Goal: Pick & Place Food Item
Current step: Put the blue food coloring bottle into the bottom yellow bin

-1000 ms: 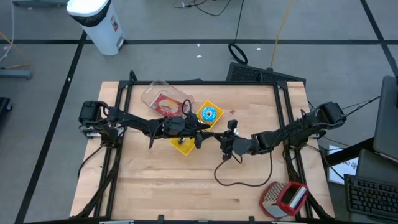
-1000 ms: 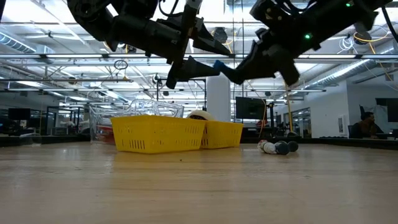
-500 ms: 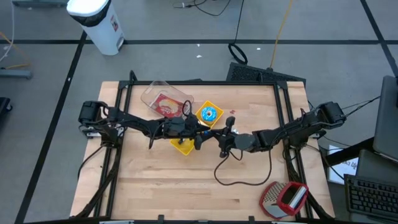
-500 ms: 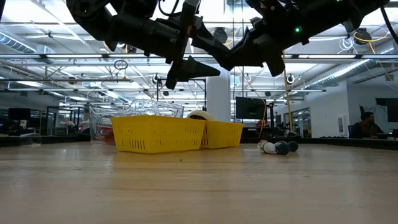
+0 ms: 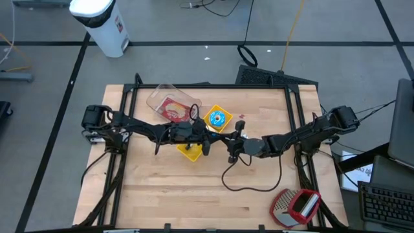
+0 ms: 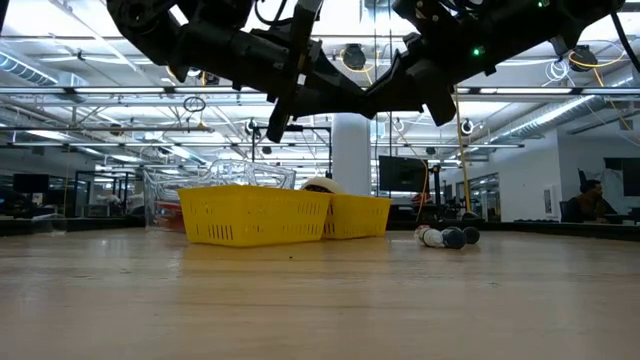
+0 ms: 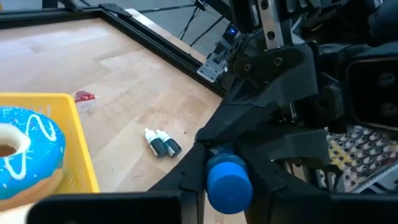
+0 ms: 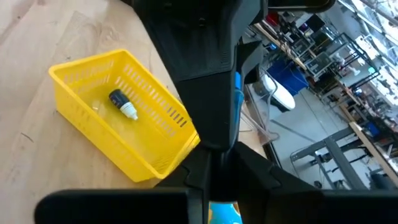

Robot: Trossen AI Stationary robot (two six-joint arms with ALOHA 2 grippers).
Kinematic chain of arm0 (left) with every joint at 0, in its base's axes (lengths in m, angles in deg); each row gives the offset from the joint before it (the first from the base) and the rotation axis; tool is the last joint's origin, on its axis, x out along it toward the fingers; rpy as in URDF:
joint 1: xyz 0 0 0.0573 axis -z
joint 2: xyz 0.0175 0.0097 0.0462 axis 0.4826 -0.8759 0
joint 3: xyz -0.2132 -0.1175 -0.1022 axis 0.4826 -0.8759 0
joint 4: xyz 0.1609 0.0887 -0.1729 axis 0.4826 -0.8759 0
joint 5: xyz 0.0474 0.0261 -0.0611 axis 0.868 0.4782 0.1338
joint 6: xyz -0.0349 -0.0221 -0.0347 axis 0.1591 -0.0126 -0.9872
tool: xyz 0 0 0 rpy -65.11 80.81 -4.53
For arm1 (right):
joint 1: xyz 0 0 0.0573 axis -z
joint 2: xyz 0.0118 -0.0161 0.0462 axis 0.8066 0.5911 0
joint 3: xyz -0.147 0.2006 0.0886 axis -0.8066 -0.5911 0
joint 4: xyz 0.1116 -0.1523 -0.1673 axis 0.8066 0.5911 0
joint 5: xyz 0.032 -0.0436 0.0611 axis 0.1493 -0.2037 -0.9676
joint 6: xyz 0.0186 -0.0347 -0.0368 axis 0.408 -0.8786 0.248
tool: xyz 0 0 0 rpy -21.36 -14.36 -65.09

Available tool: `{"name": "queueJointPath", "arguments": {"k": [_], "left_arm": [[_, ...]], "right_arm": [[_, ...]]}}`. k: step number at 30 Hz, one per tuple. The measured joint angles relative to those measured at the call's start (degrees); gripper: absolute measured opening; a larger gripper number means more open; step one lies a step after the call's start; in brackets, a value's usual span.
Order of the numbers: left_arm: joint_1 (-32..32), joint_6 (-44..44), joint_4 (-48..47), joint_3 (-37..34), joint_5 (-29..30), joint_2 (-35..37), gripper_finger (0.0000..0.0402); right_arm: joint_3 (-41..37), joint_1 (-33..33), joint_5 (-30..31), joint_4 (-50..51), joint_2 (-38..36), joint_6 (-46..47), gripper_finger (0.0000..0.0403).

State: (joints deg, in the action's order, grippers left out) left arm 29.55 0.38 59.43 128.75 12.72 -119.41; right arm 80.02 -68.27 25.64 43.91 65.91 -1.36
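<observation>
Since the earlier frame the left gripper (image 6: 340, 92) has snapped from wide apart to pinched in, and the right gripper (image 6: 385, 95) has slid closer, so the two now meet tip to tip in the air above the table's middle. The task's thing, a small blue-capped item (image 7: 228, 182), is off the table between both sets of fingers. The right pincer is clamped on it, blue showing between its own fingers in the right wrist view. The left pincer looks closed onto the cap end, pads touching it, though how firm that bite is I cannot tell. So this reads as a mid-air handover, right to left, with the grasp only just made. To do it well, the right should not let go until the left is squeezing squarely on the body rather than the round cap, which looks slick and could pop out. Both wrists should stay put during the release. The right should then open fully and back straight out along its own axis without dragging the item. A drop here would land near the front yellow basket (image 5: 189, 151), which already holds one small bottle (image 8: 123, 102). The second basket (image 5: 224, 126) holds a blue donut (image 7: 25, 149). Two loose small bottles (image 7: 161, 144) lie on the wood table (image 5: 162, 194) beside the baskets. A clear container (image 5: 171, 103) sits behind the baskets.
</observation>
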Motion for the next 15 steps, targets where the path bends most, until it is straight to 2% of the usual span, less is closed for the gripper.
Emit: {"name": "queueJointPath", "arguments": {"k": [6,11,15], "left_arm": [[-0.3,4.2,-2.7,0.1,-0.5,2.3,0.0062],[-0.6,5.0,-14.8,-0.2,2.2,7.0,0.0064],[0.8,4.4,-25.9,-0.1,7.5,10.4,0.0052]], "right_arm": [[0.2,-0.6,4.3,0.4,-0.3,8.2,0.0079],[0.0,-1.9,6.0,3.3,-2.2,11.4,0.012],[0.1,-2.5,6.7,4.5,-4.7,11.7,0.0139]]}}
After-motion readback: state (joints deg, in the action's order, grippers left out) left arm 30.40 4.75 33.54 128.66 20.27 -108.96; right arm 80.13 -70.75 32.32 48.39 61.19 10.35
